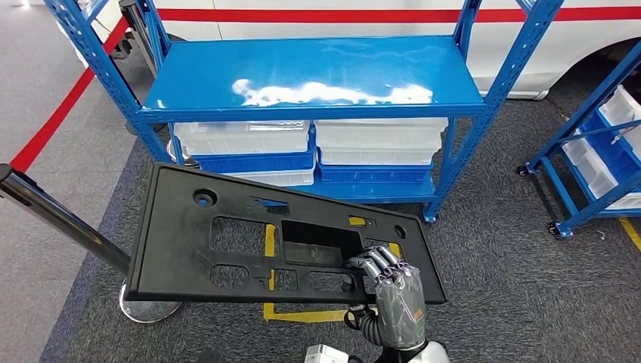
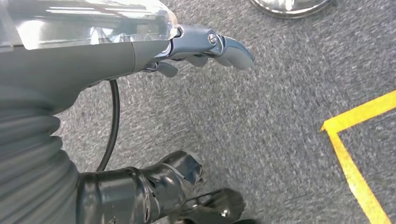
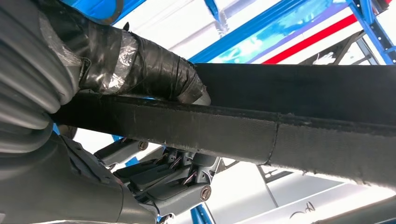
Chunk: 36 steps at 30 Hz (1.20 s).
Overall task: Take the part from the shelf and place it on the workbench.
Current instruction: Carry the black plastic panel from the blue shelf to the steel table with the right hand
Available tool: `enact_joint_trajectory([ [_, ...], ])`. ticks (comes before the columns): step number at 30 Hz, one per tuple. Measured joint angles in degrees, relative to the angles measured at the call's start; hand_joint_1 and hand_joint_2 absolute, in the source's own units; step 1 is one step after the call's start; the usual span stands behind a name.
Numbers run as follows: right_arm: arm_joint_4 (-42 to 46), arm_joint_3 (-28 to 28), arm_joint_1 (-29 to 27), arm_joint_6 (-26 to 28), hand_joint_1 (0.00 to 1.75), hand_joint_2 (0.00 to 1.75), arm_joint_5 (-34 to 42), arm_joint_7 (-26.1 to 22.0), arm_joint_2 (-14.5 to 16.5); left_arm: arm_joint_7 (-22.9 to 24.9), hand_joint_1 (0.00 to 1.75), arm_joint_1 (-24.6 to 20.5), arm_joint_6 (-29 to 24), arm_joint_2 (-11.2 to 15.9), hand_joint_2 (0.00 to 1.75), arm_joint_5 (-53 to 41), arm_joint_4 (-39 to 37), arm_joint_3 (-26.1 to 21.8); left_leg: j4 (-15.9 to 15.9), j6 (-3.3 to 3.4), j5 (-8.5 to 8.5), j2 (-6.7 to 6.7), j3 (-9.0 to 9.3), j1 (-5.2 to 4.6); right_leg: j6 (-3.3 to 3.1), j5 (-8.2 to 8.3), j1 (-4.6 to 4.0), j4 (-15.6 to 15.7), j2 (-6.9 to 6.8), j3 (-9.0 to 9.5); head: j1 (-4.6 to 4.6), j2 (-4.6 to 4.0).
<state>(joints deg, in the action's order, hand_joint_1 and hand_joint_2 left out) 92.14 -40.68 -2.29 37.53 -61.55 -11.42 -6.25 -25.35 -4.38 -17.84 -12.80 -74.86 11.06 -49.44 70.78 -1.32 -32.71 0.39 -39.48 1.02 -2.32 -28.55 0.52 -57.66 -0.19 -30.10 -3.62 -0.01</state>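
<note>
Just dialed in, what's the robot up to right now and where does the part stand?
The right hand grips a large flat black panel by its near edge, holding it off the ground in front of the blue shelf. The shelf's top level is bare; white bins sit on the level below. The left hand hangs over the grey carpet holding nothing. The workbench is out of sight, so the part is picked but not yet placed.

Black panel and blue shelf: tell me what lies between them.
In the head view, grey carpet lies between the black panel, gripped by the right hand, and the blue shelf; nothing else stands there.
</note>
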Motion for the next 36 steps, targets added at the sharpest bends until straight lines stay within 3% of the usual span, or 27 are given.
enact_joint_trajectory([
  [1,0.03,0.03,-0.18,0.04,1.75,1.75,0.12,-0.01,0.00,0.00,0.00,0.07,0.00,0.01,1.75,0.02,0.00,-0.01,2.90,-0.11,-0.99,0.00,-0.94,0.00,-0.07,0.10,-0.12,-0.12,0.00,-0.26,-0.01,-0.01],
  [2,0.03,0.07,-0.37,0.11,1.75,1.75,0.30,0.00,0.00,0.00,0.00,0.13,0.00,0.01,1.75,0.04,-0.01,-0.02,3.78,-0.13,-0.78,0.00,-0.91,0.00,-0.09,0.15,-0.21,-0.31,0.02,-0.46,-0.01,0.00],
  [3,0.06,0.13,-0.59,0.27,1.75,1.75,0.57,0.01,0.01,-0.01,0.00,0.17,0.00,0.01,1.75,0.06,0.00,-0.03,2.33,-0.06,0.50,0.00,0.24,0.00,-0.05,0.13,-0.26,-0.53,0.08,-0.61,0.00,0.01],
  [5,0.26,0.34,-1.12,0.81,1.75,1.75,1.38,-0.02,0.05,-0.02,0.00,0.17,0.00,0.05,1.75,0.17,0.01,-0.05,-5.13,0.42,3.80,-0.23,4.55,-0.03,0.14,-0.04,-0.30,-1.04,0.23,-0.85,-0.02,0.01],
  [7,0.73,1.00,-1.98,1.44,1.75,1.75,2.75,-0.64,0.32,-0.04,0.00,0.22,-0.01,0.13,1.75,0.32,0.01,-0.16,-10.77,1.00,5.05,-0.65,7.48,-0.28,0.56,-0.10,-0.37,-1.45,0.37,-1.32,-0.02,0.01],
  [11,2.36,4.24,-5.13,1.79,1.75,1.75,6.10,-5.30,1.95,-0.04,0.00,0.47,-0.10,0.16,1.75,0.58,0.00,-0.63,-12.60,1.89,5.27,-0.69,7.86,-0.24,1.61,-0.22,-0.42,-1.91,0.49,-1.94,-0.03,0.01],
  [13,3.61,7.19,-7.11,1.79,1.75,1.75,8.26,-9.45,3.56,-0.08,0.00,0.49,-0.20,0.14,1.75,0.87,0.01,-0.74,-13.21,2.63,5.63,-0.50,7.98,0.09,2.12,-2.50,-0.35,-5.22,0.48,-3.44,-0.08,0.01],
  [15,5.02,10.72,-9.19,1.79,1.75,1.75,10.33,-13.82,5.69,-0.12,0.00,0.60,-0.32,0.14,1.75,1.13,0.00,-0.89,-13.19,2.94,5.70,-0.30,7.89,0.07,2.50,-6.02,-0.07,-12.47,0.47,-6.88,-0.12,0.01],
  [17,6.36,14.14,-11.13,1.80,1.75,1.75,11.71,-16.93,7.82,-0.16,0.00,0.79,-0.45,0.14,1.75,1.32,0.00,-1.09,-13.02,2.96,5.65,-0.09,7.80,0.08,2.81,-7.11,0.22,-17.47,0.44,-9.41,-0.11,0.01],
  [18,6.98,15.71,-11.90,1.80,1.75,1.75,12.10,-17.84,8.74,-0.18,0.00,0.84,-0.49,0.14,1.75,1.39,0.00,-1.19,-12.90,2.93,5.60,-0.02,7.79,0.09,2.90,-5.94,0.38,-16.78,0.40,-9.16,-0.12,0.01],
  [19,7.57,17.16,-12.52,1.81,1.75,1.75,12.39,-18.39,9.54,-0.20,0.00,0.86,-0.52,0.13,1.75,1.43,0.00,-1.29,-12.76,2.83,5.51,0.03,7.80,0.12,2.93,-3.96,0.53,-13.99,0.30,-7.86,-0.11,0.01],
  [21,8.63,19.51,-13.47,1.82,1.75,1.75,12.82,-19.30,10.97,-0.24,0.00,0.84,-0.56,0.12,1.75,1.46,-0.01,-1.51,-12.40,2.42,5.27,0.14,7.78,0.06,2.84,-0.54,0.58,-6.07,-0.14,-4.17,-0.12,0.01],
  [23,9.58,21.28,-14.49,1.83,1.75,1.75,13.50,-20.78,12.38,-0.30,0.00,0.85,-0.65,0.12,1.75,1.52,0.01,-1.78,-12.24,1.80,5.21,0.23,7.68,-0.12,2.62,0.38,0.32,-2.33,-0.29,-2.59,-0.10,0.01],
  [26,10.96,23.97,-15.91,1.85,1.75,1.75,15.17,-22.94,14.46,-0.37,0.00,0.87,-0.78,0.12,1.75,1.72,0.01,-2.10,-12.27,0.85,5.18,0.32,7.59,-0.14,1.82,0.72,0.27,-2.04,0.07,-2.83,-0.09,0.01],
  [27,11.36,24.77,-16.24,1.89,1.75,1.75,15.68,-23.35,15.05,-0.41,0.00,0.86,-0.82,0.12,1.75,1.78,0.01,-2.13,-11.50,0.60,4.44,0.30,7.26,-0.09,1.38,0.92,0.37,-1.84,0.11,-2.85,-0.09,0.01],
  [29,12.03,26.04,-16.76,1.99,1.75,1.75,16.56,-24.06,16.19,-0.50,0.00,0.87,-0.90,0.12,1.75,1.89,0.02,-2.19,-6.50,0.32,1.08,0.18,5.12,0.01,0.61,1.27,0.44,-1.56,0.16,-2.99,-0.07,0.01],
  [31,12.42,27.05,-17.28,2.07,1.75,1.75,17.18,-24.78,17.07,-0.55,0.00,0.92,-0.93,0.12,1.75,1.96,0.01,-2.25,0.98,0.21,-2.48,0.14,1.91,0.01,0.27,1.42,0.19,-1.58,0.36,-3.26,-0.04,0.01],
  [32,12.50,27.48,-17.54,2.08,1.75,1.75,17.39,-25.12,17.39,-0.55,0.00,0.97,-0.94,0.12,1.75,1.96,0.00,-2.28,3.26,0.21,-3.07,0.13,0.98,0.01,0.22,1.45,0.06,-1.61,0.52,-3.32,-0.03,0.01],
  [33,12.55,27.87,-17.79,2.09,1.75,1.75,17.61,-25.46,17.68,-0.55,0.00,1.02,-0.94,0.12,1.75,1.95,-0.01,-2.31,3.30,0.30,-2.44,0.10,1.11,0.01,0.20,1.46,-0.05,-1.68,0.78,-3.34,-0.03,0.01],
  [34,12.61,28.20,-17.99,2.11,1.75,1.75,17.85,-25.80,18.01,-0.55,0.00,1.05,-0.94,0.12,1.75,1.93,-0.01,-2.33,1.05,0.50,-0.80,-0.01,2.36,0.00,0.20,1.46,-0.15,-1.76,1.11,-3.32,-0.03,0.01],
  [36,12.84,28.67,-18.24,2.16,1.75,1.75,18.23,-26.40,18.67,-0.54,0.00,1.09,-0.94,0.14,1.75,1.86,0.00,-2.36,-6.77,1.20,2.90,-1.23,6.34,-0.08,0.29,1.46,-0.37,-1.99,1.79,-3.33,-0.04,0.01],
])
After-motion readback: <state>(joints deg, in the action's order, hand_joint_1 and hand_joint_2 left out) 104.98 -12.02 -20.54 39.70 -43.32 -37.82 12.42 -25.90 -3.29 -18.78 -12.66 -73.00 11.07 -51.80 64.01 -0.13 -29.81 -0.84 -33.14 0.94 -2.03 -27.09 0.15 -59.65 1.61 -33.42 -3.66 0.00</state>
